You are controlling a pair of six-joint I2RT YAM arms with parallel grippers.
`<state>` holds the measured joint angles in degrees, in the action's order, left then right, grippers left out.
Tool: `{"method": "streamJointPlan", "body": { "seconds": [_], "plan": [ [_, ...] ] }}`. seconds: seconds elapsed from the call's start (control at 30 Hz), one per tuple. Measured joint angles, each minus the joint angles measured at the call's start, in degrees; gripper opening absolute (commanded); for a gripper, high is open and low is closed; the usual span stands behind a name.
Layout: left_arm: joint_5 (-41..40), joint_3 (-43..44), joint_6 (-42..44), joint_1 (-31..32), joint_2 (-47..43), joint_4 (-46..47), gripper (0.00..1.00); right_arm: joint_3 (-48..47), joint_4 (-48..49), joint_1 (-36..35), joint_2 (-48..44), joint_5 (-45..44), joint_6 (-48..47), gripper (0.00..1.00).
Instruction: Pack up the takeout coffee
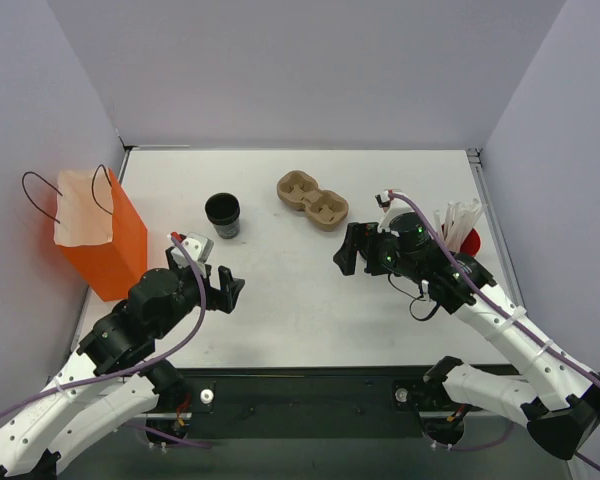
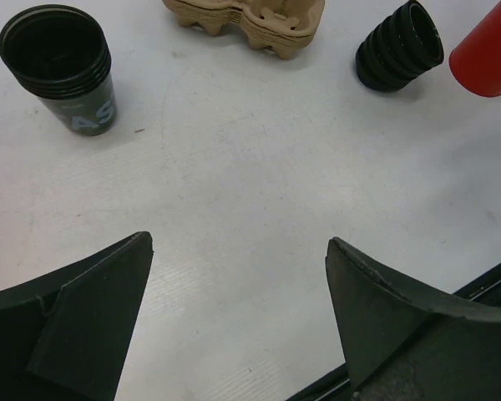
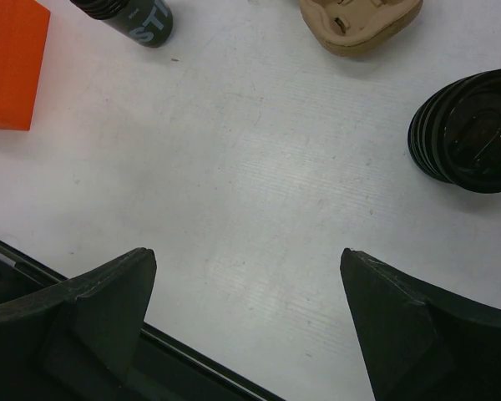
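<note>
Searching every view for the takeout coffee turns up no lidded cup, so where it is cannot be told. The only cups of its kind on show are a nested stack of open-topped black cups point(image 1: 222, 214), standing upright at about 10 o'clock on the white table point(image 1: 300, 310), with pale lettering on its side in the left wrist view. A brown pulp cup carrier point(image 1: 312, 200) with 2 wells lies at 12 o'clock, apart from those cups. A stack of black lids point(image 3: 466, 132) leans on its side at 2 o'clock in both wrist views, just beside a red cup point(image 2: 488, 58) at the table's 3 o'clock edge that holds white sticks point(image 1: 458, 218). An orange paper bag point(image 1: 98, 240) with dark loop handles stands upright at 9 o'clock, its mouth open.

The left claw point(image 2: 238, 242) hovers over bare table at 7 o'clock, jaws spread wide with nothing between them. The right claw point(image 3: 246, 252) hangs at 3 o'clock, near the lids, jaws equally wide and holding nothing
</note>
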<state>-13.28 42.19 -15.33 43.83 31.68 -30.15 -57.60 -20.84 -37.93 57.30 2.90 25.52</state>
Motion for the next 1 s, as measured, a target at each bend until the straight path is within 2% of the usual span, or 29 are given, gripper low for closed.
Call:
{"method": "streamJointPlan", "body": {
  "seconds": [0.23, 0.43, 0.53, 0.63, 0.7, 0.83, 1.0],
  "plan": [
    [-0.1, 0.0, 0.2, 0.0, 0.1, 0.0, 0.94, 0.0, 0.0, 0.0, -0.3, 0.1, 0.1, 1.0],
    [-2.1, 2.5, 3.6, 0.0, 3.9, -0.2, 0.95, 0.0, -0.1, 0.0, -2.7, 0.5, -0.3, 0.93],
    [-5.0, 8.6, 7.1, -0.2, 11.1, 0.6, 0.91, 0.3, -0.1, 0.0, -3.7, 2.2, -1.1, 0.89],
    [-8.1, 17.8, 10.9, -2.0, 22.5, 1.3, 0.74, 1.0, -0.5, 0.0, -4.3, 4.3, -2.1, 0.86],
    [-9.4, 26.2, 12.6, -4.7, 32.5, 0.5, 0.68, 1.4, -1.0, 0.0, -4.7, 5.4, -2.6, 0.84],
    [-4.5, 38.5, 12.3, -13.4, 48.9, -0.3, 0.66, 1.5, -1.4, 0.0, -6.0, 7.5, -4.1, 0.79],
    [0.2, 40.6, 12.2, -19.0, 56.7, -1.8, 0.68, 1.5, -1.5, 0.0, -7.9, 8.1, -4.9, 0.78]
  ]
}}
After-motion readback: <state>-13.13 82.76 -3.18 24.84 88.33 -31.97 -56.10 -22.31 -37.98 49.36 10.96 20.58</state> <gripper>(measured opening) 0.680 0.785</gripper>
